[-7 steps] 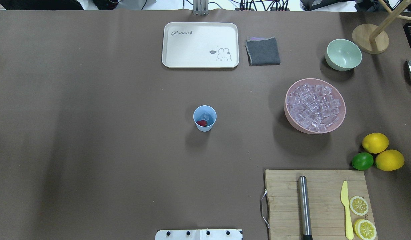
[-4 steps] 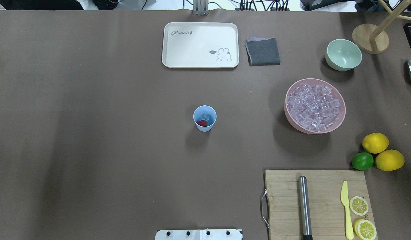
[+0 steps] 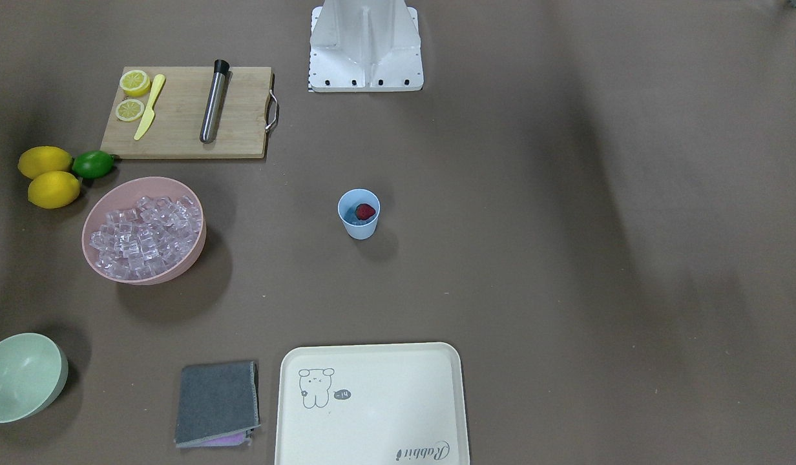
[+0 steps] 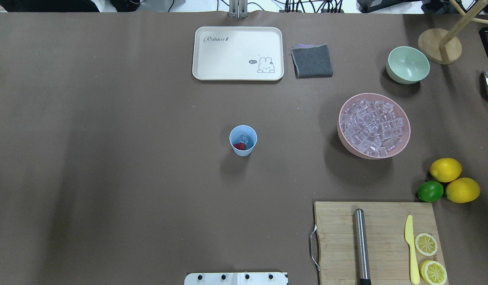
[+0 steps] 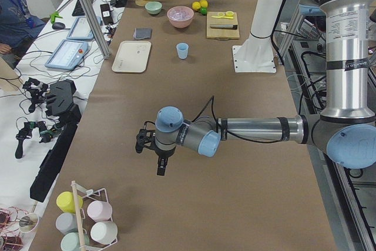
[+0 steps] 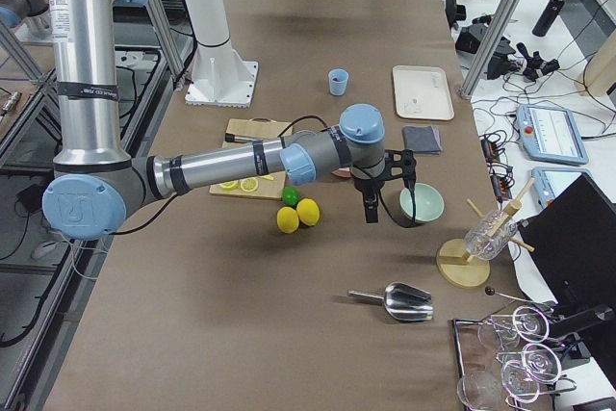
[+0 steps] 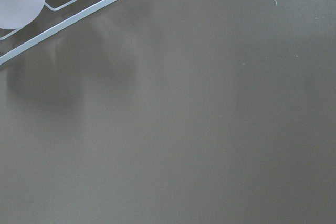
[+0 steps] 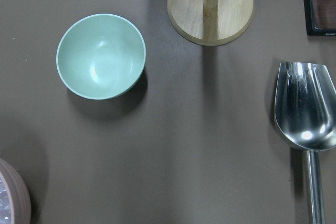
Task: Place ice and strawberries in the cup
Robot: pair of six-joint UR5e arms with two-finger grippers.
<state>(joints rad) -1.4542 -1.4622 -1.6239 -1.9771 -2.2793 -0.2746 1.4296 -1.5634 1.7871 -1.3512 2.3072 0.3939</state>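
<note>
The light blue cup (image 4: pixel 243 140) stands upright mid-table, also in the front view (image 3: pixel 358 214). Inside it lie a red strawberry (image 4: pixel 239 146) and a clear ice cube (image 4: pixel 244 139). More ice (image 4: pixel 372 126) fills the pink bowl (image 4: pixel 404 142) to the cup's right. My left gripper (image 5: pixel 160 168) hangs far out over bare table near the left end, seen only in the left side view; I cannot tell its state. My right gripper (image 6: pixel 370 209) hovers near the pale green bowl (image 6: pixel 422 202), seen only in the right side view; I cannot tell its state either.
A cream tray (image 4: pixel 238 53) and grey cloth (image 4: pixel 311 60) sit at the far edge. A cutting board (image 4: pixel 378 241) carries a metal muddler, yellow knife and lemon slices. Lemons and a lime (image 4: pixel 430 191) lie beside it. A metal scoop (image 8: pixel 304 114) and wooden stand (image 8: pixel 210 6) are at the right end.
</note>
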